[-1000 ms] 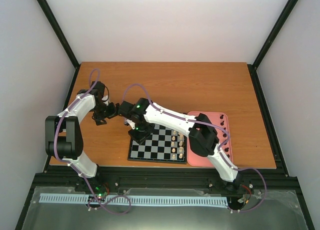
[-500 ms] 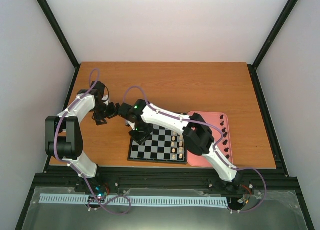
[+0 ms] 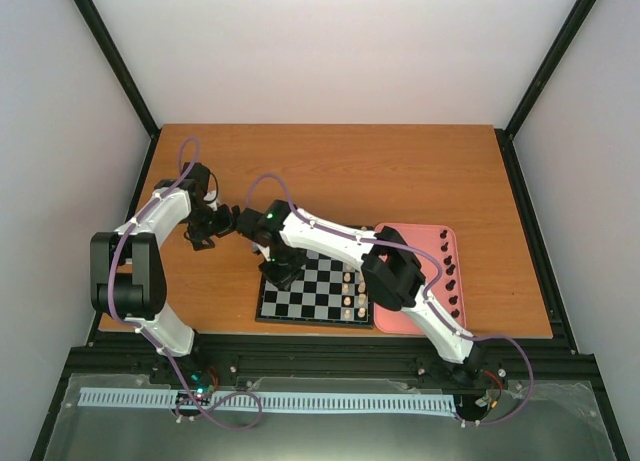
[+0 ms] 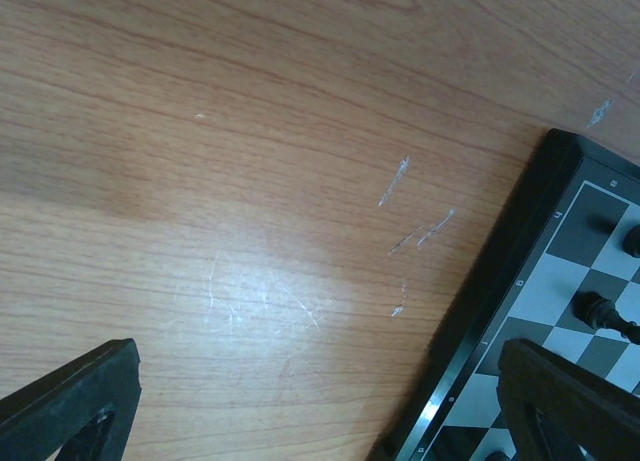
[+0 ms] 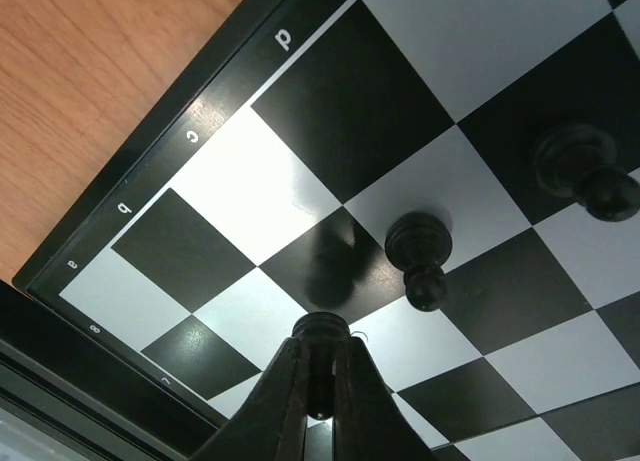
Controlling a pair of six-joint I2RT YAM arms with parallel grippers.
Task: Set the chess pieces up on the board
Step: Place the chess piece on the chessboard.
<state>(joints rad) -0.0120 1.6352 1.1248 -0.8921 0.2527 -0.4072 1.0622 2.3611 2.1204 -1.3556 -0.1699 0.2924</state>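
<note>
- The black chess piece (image 5: pixel 320 328) is clamped between the closed fingers of the right gripper (image 5: pixel 320 353), over the board (image 5: pixel 300 181) at its a-file corner.
- Two more black pawns (image 5: pixel 418 247) stand on squares nearby.
- Since a second ago the right arm (image 3: pixel 390 271) has slid its elbow leftward.
- The pink tray (image 3: pixel 432 326) holds dark pieces (image 3: pixel 452 281).
- The left gripper (image 4: pixel 320 421) is spread wide and empty over the table (image 4: pixel 250 181).

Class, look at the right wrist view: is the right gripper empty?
No: the right gripper is shut on a black chess piece, held just above the board.
</note>
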